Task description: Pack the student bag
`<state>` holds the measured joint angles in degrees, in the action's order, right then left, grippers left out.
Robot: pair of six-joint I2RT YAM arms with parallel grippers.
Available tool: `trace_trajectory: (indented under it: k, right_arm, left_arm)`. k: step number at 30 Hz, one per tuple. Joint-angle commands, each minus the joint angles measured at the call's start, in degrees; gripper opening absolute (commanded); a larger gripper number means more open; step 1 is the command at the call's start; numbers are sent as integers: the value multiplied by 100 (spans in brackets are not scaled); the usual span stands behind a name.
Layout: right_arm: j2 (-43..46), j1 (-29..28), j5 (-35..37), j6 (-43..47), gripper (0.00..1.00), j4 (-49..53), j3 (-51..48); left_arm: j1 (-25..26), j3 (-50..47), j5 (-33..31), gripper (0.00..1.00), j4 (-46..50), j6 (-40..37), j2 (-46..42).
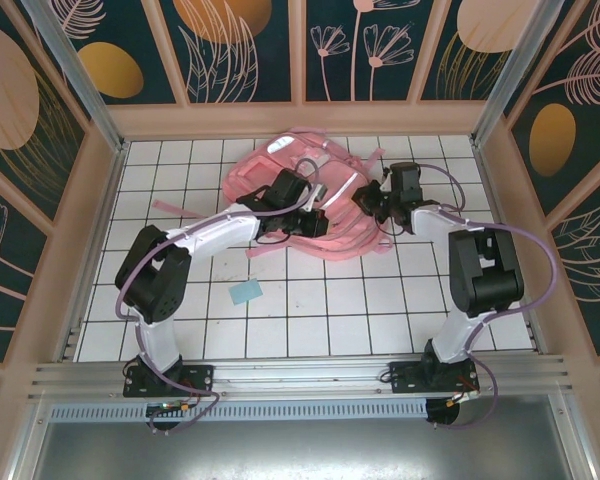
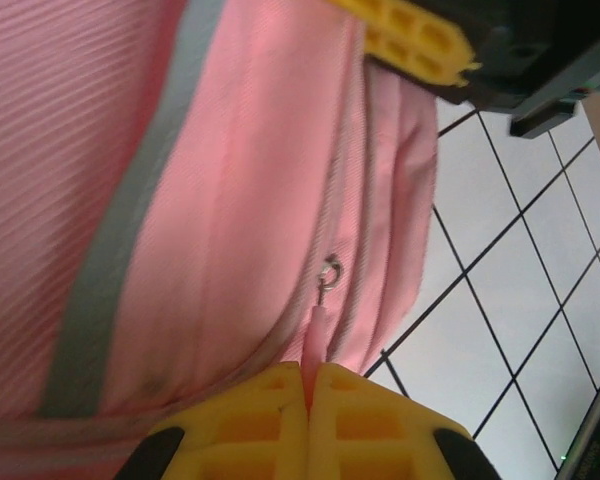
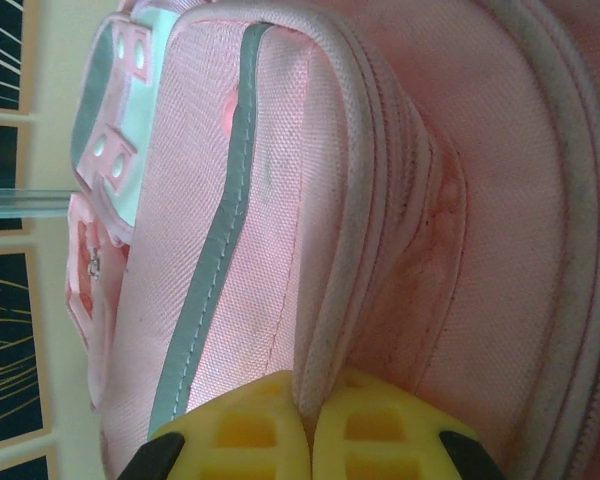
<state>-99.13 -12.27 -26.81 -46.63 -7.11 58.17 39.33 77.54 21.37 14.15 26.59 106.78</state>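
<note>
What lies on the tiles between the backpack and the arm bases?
A small light-blue flat piece, left of centre; otherwise bare white tiles, seen in the top view.

Small pale-blue card (image 1: 246, 292) on white tiled table (image 1: 310, 320)

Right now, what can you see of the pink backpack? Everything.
The large soft pink fabric backpack lies slumped at the far middle of the white tiled table, pink straps trailing toward the arms. Woven cloth, grey reflective strip, piped seams, pale glossy front pocket. The left pincer is shut on its pink zip pull tab; the right pincer is shut on a piped fabric ridge of it.
</note>
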Motion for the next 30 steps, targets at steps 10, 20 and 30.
trace_trajectory:
  k: [10, 20, 30]
  right_arm:
    - [396, 606, 531, 290, 0, -92, 73]
    - [353, 609, 370, 263, 0, -171, 117]
    - [1050, 285, 1242, 1914, 70, 1547, 612]
  left_arm:
    - [-561, -730, -2075, 0, 668, -231, -989]
    - [-605, -761, -2310, 0, -10, -181, -938]
    - [-925, -1309, -2789, 77, -644, 283, -1544]
